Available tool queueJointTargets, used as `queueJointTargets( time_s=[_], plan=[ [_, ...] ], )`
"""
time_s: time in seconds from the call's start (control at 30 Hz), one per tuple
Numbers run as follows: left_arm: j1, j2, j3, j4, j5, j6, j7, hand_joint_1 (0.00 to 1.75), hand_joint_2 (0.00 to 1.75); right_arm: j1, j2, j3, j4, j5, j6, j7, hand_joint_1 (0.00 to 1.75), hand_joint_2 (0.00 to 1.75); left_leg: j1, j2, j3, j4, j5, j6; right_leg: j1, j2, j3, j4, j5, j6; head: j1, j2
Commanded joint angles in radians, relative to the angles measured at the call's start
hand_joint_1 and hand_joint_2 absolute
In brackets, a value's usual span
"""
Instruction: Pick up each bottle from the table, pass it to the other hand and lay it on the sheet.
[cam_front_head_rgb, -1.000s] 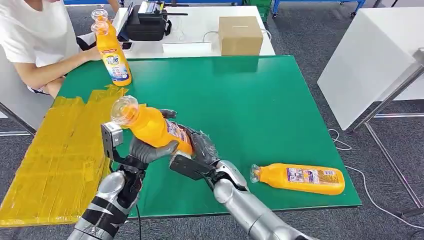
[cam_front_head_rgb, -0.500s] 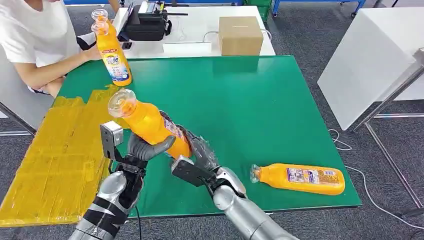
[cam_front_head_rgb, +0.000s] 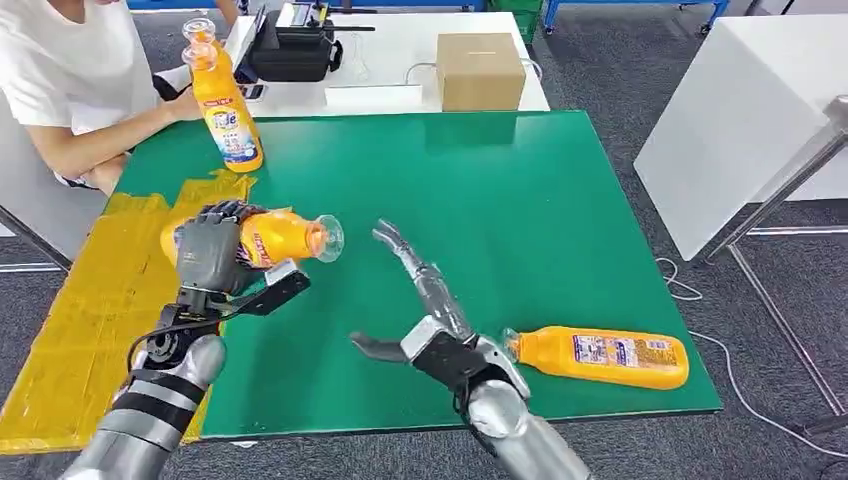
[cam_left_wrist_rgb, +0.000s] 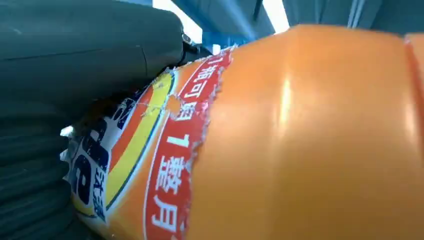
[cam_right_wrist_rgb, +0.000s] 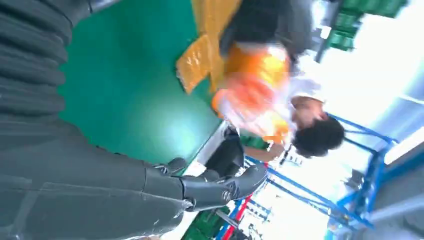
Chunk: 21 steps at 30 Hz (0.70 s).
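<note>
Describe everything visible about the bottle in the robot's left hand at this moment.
The held bottle is orange plastic with a clear cap and a red, yellow and blue printed label, torn along one edge in the left wrist view. It lies roughly level above the table, over the edge of the yellow sheet, cap pointing toward the table's middle. The left hand wraps its base half, dark fingers across the top. The right hand is open and apart from it.
</note>
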<state>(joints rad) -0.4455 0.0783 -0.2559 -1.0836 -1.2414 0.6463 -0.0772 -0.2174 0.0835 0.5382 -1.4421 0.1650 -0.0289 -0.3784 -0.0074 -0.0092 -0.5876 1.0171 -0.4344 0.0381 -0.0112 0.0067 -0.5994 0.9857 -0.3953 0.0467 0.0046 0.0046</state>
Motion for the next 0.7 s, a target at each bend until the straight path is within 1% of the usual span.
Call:
queueJointTargets(
  time_s=[0.03,0.1,0.17,0.27,0.3,0.33,0.57,0.7],
  plan=[
    [-0.157,0.138,0.015,0.420,-0.273,0.005,0.118,1.75,1.75,0.032,-0.139,-0.124,-0.120,-0.104,0.074,0.012,0.00,1.75,0.001,0.000,0.002,0.000,-0.001,-0.001,0.001,-0.001,0.002,0.000,-0.001,-0.001,0.000,0.000],
    [-0.180,0.146,0.010,0.496,-0.303,-0.020,0.127,1.75,1.75,0.046,-0.157,-0.152,-0.136,-0.118,0.072,0.014,0.00,1.75,0.001,0.000,0.002,0.000,-0.001,-0.002,0.002,-0.002,0.002,-0.001,-0.001,-0.001,0.000,0.000],
    [-0.181,0.151,0.012,0.525,-0.306,-0.006,0.133,1.75,1.75,0.053,-0.169,-0.167,-0.143,-0.131,0.081,0.013,0.00,1.75,0.001,-0.002,0.002,-0.001,0.000,-0.001,0.001,-0.002,0.002,-0.001,-0.001,-0.001,0.000,0.000],
    [-0.181,0.151,0.012,0.525,-0.306,-0.006,0.133,1.75,1.75,0.053,-0.169,-0.167,-0.143,-0.131,0.081,0.013,0.00,1.75,0.001,0.000,0.000,0.000,-0.001,-0.001,0.001,0.000,0.001,0.000,-0.001,-0.001,0.000,0.000],
    [-0.181,0.151,0.012,0.525,-0.306,-0.006,0.133,1.75,1.75,0.053,-0.169,-0.167,-0.143,-0.131,0.081,0.013,0.00,1.75,0.003,0.000,0.003,0.000,-0.002,-0.003,0.003,0.000,0.004,-0.001,-0.002,-0.002,0.000,0.000],
    [-0.181,0.149,0.011,0.526,-0.307,-0.005,0.134,1.75,1.75,0.052,-0.165,-0.165,-0.144,-0.131,0.080,0.013,0.00,1.75,0.001,0.001,0.001,0.000,-0.001,-0.002,0.002,0.000,0.001,0.000,-0.001,-0.001,0.000,0.000],
    [-0.183,0.147,0.011,0.530,-0.307,-0.010,0.134,1.75,1.75,0.053,-0.165,-0.164,-0.144,-0.131,0.080,0.013,0.00,1.75,0.001,0.000,0.000,0.001,-0.001,-0.002,0.001,0.000,0.000,0.000,-0.001,-0.001,0.000,0.000],
    [-0.178,0.137,0.035,0.616,-0.293,-0.043,0.127,1.75,1.75,0.089,-0.175,-0.210,-0.193,-0.121,0.044,0.010,0.00,1.75,0.002,-0.001,0.002,0.000,-0.001,-0.003,0.002,-0.001,0.002,-0.001,-0.001,-0.002,0.000,0.000]
  ],
)
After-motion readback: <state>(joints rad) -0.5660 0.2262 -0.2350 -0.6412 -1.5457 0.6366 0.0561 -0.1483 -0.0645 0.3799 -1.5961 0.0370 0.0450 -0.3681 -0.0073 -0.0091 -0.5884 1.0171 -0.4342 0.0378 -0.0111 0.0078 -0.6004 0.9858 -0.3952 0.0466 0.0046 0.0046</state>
